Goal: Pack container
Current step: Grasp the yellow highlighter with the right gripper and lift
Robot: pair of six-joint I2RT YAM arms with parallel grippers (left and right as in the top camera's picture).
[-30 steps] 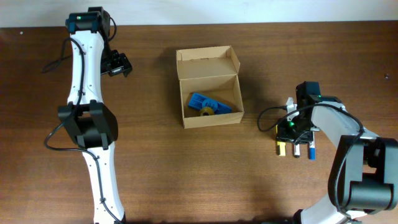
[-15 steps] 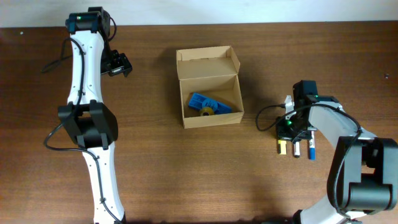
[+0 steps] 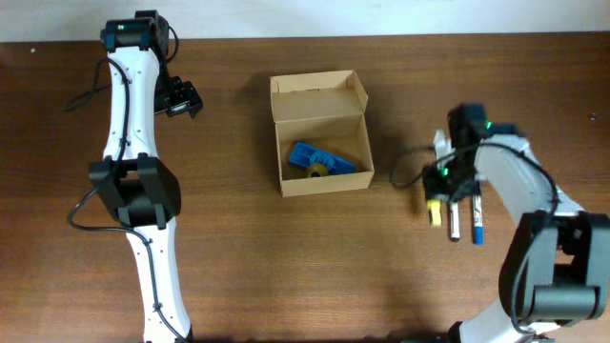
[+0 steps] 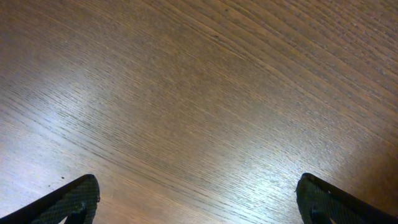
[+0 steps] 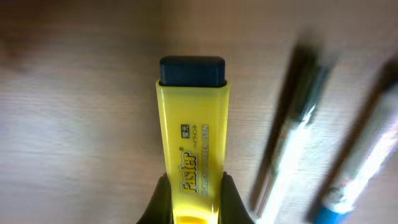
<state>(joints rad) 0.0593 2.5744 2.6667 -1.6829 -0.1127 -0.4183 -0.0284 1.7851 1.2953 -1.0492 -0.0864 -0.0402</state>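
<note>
- Box sits open in the middle of the brown wood table, with its lid flap up at the back. A white strip runs along the far edge of the table.
- Inside the box lie a blue thing and a small tan roll.
- Right gripper, well to the right of the box, pinches a yellow marker. Two pens lie just beside it.
- Left gripper is far to the left, with its fingers wide apart over bare wood.
- Only the right wrist view shows the marker's black print and dark cap.
</note>
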